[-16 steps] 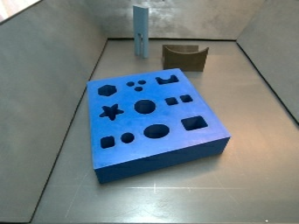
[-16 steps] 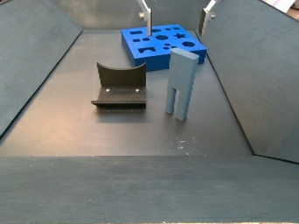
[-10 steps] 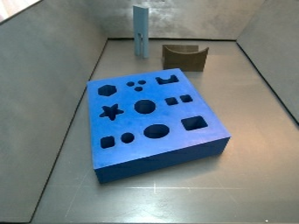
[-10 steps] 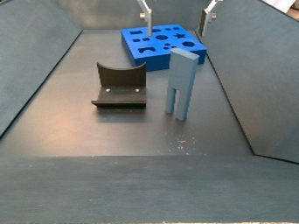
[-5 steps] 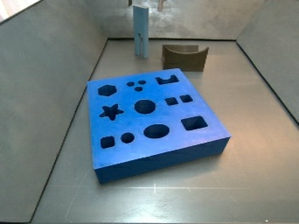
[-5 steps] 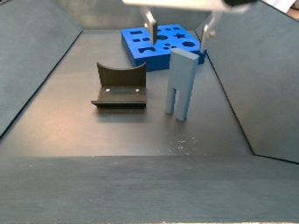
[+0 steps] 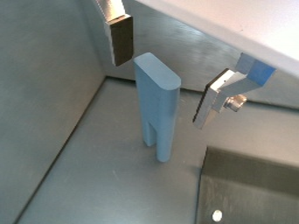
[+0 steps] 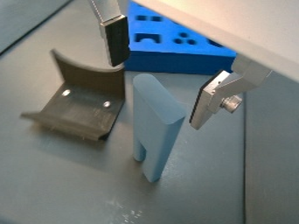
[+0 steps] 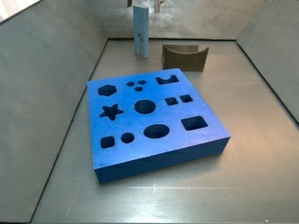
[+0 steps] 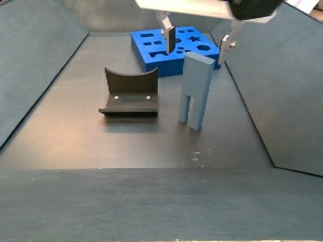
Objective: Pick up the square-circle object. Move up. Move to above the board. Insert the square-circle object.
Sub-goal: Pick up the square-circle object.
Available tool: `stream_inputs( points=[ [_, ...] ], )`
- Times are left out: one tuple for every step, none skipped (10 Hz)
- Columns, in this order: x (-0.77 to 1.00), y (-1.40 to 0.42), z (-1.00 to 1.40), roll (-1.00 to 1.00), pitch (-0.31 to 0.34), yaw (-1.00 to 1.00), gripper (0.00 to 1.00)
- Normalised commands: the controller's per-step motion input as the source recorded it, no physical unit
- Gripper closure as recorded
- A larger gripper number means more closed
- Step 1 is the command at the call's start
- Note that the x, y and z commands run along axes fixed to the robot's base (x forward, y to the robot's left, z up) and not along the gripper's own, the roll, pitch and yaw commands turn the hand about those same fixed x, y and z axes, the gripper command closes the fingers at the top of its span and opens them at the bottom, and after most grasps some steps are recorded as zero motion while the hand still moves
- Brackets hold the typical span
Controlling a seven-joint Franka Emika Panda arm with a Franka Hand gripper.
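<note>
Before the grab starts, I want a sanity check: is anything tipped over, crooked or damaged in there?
Nothing stands out. The square-circle object stands upright on the floor, the open gripper above it, fingers either side, not touching. The board lies flat; the dark fixture sits beside the object.

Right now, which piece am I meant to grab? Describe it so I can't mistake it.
Beyond the board, near the back wall, the square-circle object stands upright under the open gripper. It is tall, slim and light blue-grey, unlike the squat dark fixture beside it.
</note>
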Motion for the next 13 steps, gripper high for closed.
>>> stream_inputs(
  points=[
    [0.04, 0.05, 0.02, -0.09, 0.000, -0.32, 0.00],
    [0.00, 0.03, 0.00, 0.00, 0.000, 0.00, 0.00],
    [0.00, 0.31, -0.08, -0.01, 0.000, 0.05, 0.00],
    [-0.16, 0.62, -0.44, -0.05, -0.034, 0.04, 0.00],
    [0.00, 0.49, -0.37, -0.01, 0.000, 0.06, 0.00],
    [0.00, -0.01, -0.05, 0.00, -0.029, 0.00, 0.00],
    [0.19, -0.25, -0.31, 0.00, -0.080, -0.12, 0.00],
    [0.06, -0.29, -0.23, 0.05, -0.036, -0.17, 0.00],
    [0.00, -0.10, -0.05, 0.01, -0.004, -0.09, 0.00],
    [0.00, -0.10, 0.00, 0.00, 0.000, 0.00, 0.00],
    [0.00, 0.00, -0.03, 0.00, 0.000, 0.02, 0.00],
    [0.00, -0.11, -0.38, 0.00, -0.060, 0.00, 0.00],
    [0.00, 0.00, -0.11, -0.09, -0.041, -0.03, 0.00]
  ],
)
